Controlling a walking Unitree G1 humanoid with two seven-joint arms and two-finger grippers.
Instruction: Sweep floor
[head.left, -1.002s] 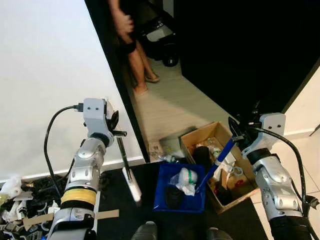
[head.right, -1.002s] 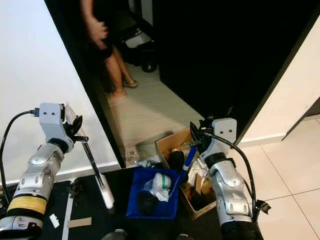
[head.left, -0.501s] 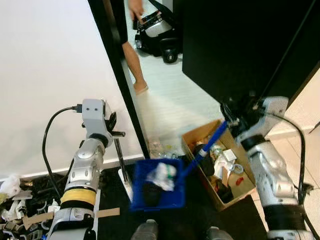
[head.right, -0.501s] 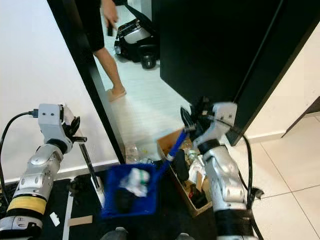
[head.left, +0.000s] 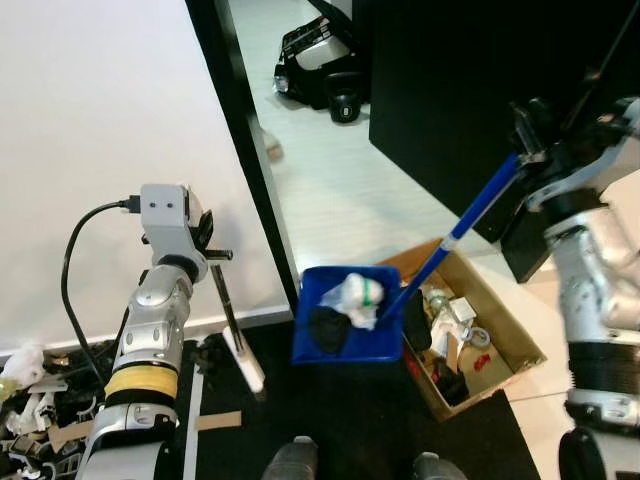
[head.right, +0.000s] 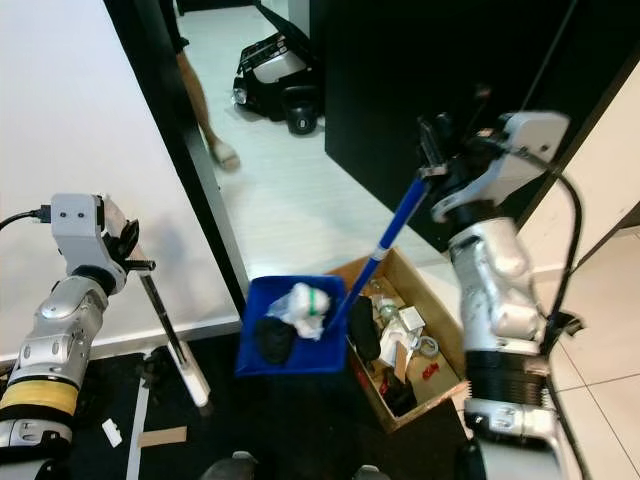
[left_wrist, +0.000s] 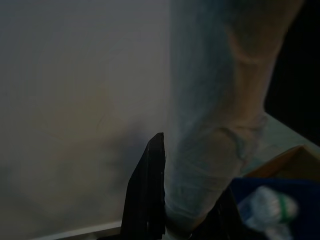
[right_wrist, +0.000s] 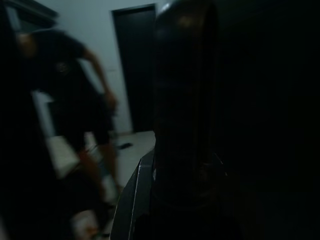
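Beside a dark doorway, your right gripper (head.right: 437, 165) clamps the blue handle, holding the loaded dustpan (head.left: 345, 328) raised beside the box (head.left: 470, 340), seemingly to tip it, while your left gripper (head.left: 205, 250) pinches the brush (head.left: 238, 335) low.

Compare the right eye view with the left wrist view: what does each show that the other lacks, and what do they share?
Right eye view alone: the right hand gripping the dustpan's long blue handle, a person's leg in the doorway, a black machine on the pale floor beyond, and the brush hanging from the left hand.

Left wrist view alone: a close look at one black finger of the left hand against the white wall.

Shared: the blue dustpan holding crumpled white trash, and the cardboard box beside it.
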